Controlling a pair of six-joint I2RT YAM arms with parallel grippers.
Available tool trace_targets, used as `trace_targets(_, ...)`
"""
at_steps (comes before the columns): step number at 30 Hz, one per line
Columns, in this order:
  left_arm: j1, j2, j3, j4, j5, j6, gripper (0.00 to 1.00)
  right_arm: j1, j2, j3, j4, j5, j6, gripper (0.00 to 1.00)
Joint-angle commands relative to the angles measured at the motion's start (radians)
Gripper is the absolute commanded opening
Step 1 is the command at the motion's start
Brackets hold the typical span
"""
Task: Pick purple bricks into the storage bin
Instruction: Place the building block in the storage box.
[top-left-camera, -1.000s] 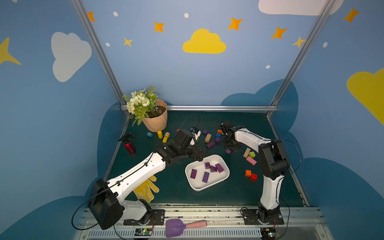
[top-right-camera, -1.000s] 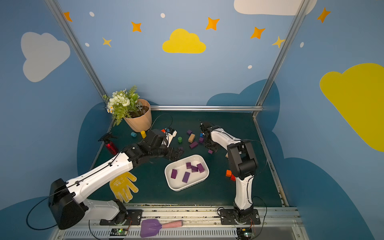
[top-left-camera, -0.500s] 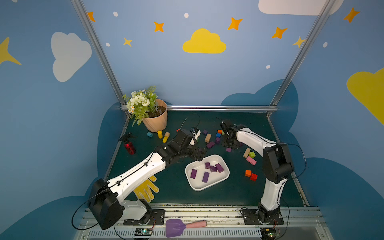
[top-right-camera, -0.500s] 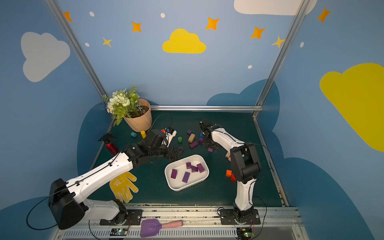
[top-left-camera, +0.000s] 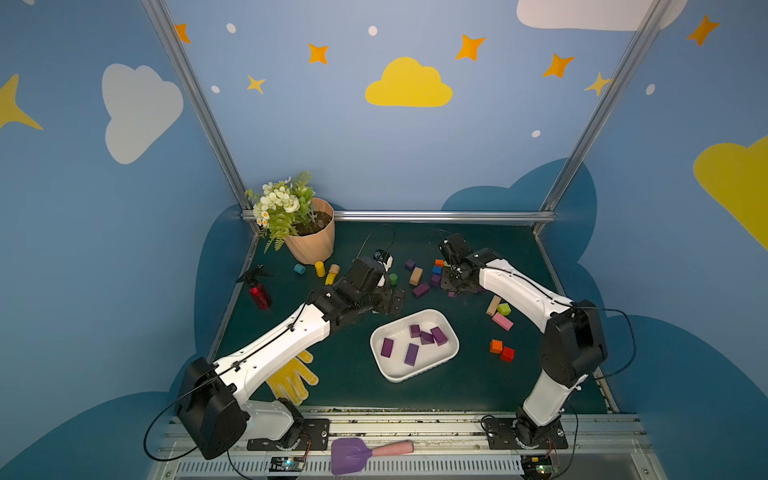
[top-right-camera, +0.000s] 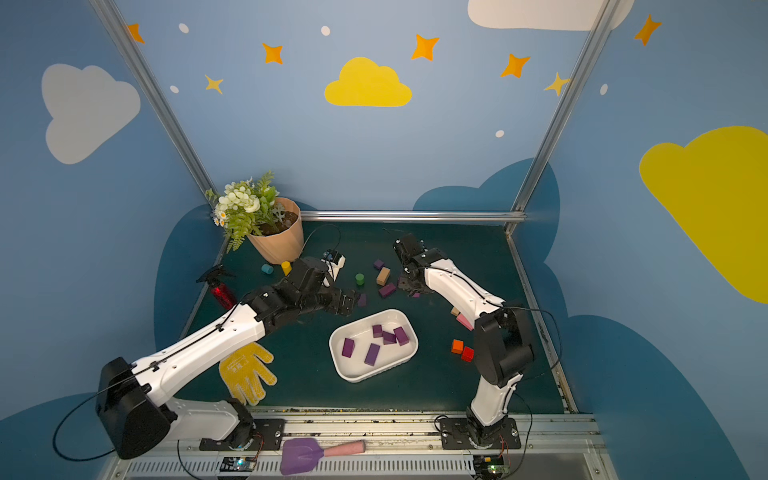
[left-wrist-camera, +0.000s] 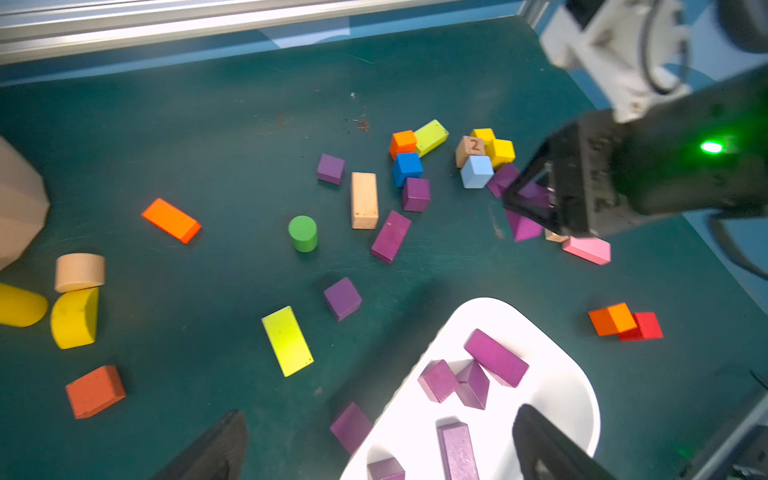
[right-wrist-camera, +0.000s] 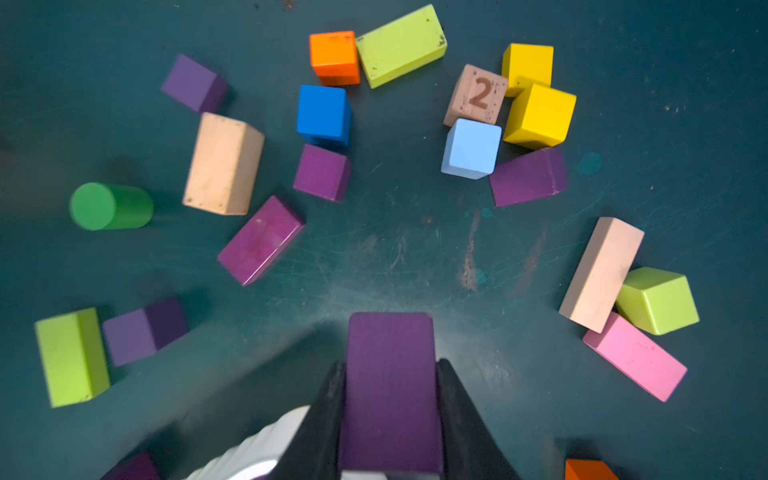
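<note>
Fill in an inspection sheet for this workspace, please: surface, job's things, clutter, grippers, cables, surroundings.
Surface: dark green mat, scratched.
Job's things: five purple bricks in the white tray; more loose on the mat; one held.
Clutter: coloured blocks, flowerpot, red spray bottle, yellow glove, purple scoop.
Grippers: left gripper open, empty, near the tray; right gripper shut on a purple brick.
Cables: black cables loop off both arms.
Surroundings: blue walls with clouds and stars; metal frame.

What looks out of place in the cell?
Scoop lies on the front rail, off the mat. Glove sits partly under the left arm. The mat is scuffed in the right wrist view. Nothing spilled or broken in view.
</note>
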Motion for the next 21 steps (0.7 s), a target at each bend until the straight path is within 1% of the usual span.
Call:
trace_targets(1, 0.019, -0.016, 0.015, -0.020, -0.049, -0.020, 1.00, 0.031, -0.039, -0.037, 0.018, -0.001, -0.016, 0.27)
trace_targets(9, 0.061, -0.013, 0.015, -0.025, -0.078, -0.034, 1.00, 0.108, -0.088, -0.096, 0.058, -0.008, -0.016, 0.28)
trace_targets(21, 0.127, -0.008, 0.018, -0.028, -0.086, -0.055, 1.00, 0.268, -0.082, -0.174, 0.095, -0.002, 0.031, 0.28)
